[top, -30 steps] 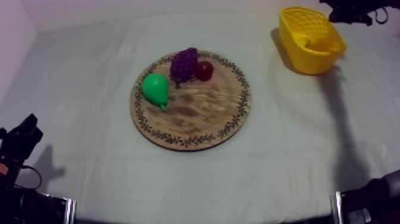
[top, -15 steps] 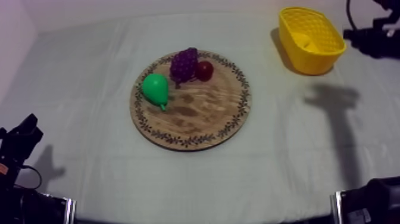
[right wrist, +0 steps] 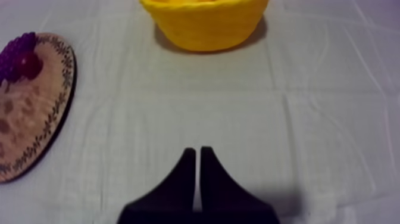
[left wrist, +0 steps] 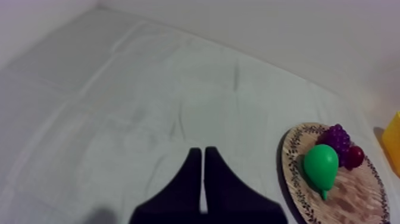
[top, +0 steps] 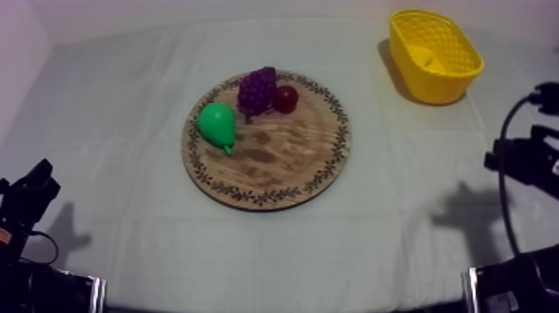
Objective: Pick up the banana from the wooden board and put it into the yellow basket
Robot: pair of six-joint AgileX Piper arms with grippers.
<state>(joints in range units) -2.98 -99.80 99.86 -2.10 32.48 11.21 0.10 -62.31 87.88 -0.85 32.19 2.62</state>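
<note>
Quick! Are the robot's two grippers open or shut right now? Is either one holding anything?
Left gripper: shut, holding nothing.
Right gripper: shut, holding nothing.

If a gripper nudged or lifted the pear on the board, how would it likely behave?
The pear lies on its side on the flat board, rounded, so a nudge would probably roll it. Its smooth, tapering body may slip in a grip.
</note>
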